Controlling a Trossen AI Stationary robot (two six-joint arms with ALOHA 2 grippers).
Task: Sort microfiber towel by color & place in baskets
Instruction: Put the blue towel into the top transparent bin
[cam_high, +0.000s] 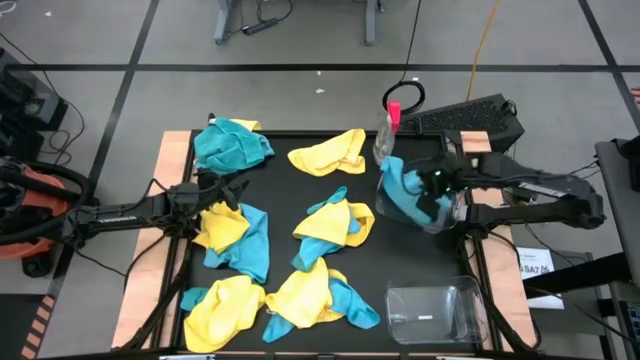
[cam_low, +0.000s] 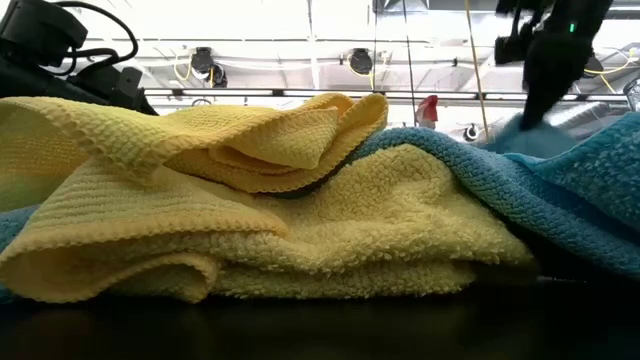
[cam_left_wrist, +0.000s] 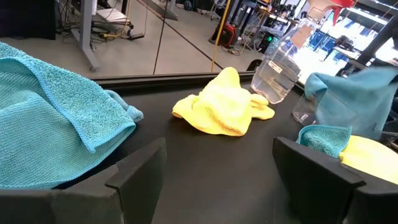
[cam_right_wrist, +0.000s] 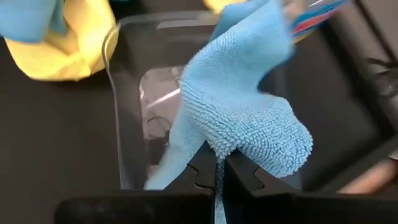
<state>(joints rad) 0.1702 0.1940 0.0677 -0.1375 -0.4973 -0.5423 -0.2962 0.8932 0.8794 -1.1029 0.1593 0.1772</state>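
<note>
Right pincer (cam_right_wrist: 216, 163) pinched closed, raised; left pincer (cam_left_wrist: 217, 165) spread wide, low.

A: In the low view, piled yellow microfiber towels (cam_low: 250, 200) fill the picture and hide most of the table behind them.

B: The right gripper (cam_right_wrist: 216, 167), pinched on a light blue microfiber towel (cam_right_wrist: 242, 118), covers much of the clear plastic rectangular basket (cam_right_wrist: 127, 93) below; the towel's upper end is blurred.

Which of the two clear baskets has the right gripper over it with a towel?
The basket beside the spray bottle: the right gripper, shut on a blue towel, hangs over it. The other basket, at the table's near right corner, holds no towel.
</note>
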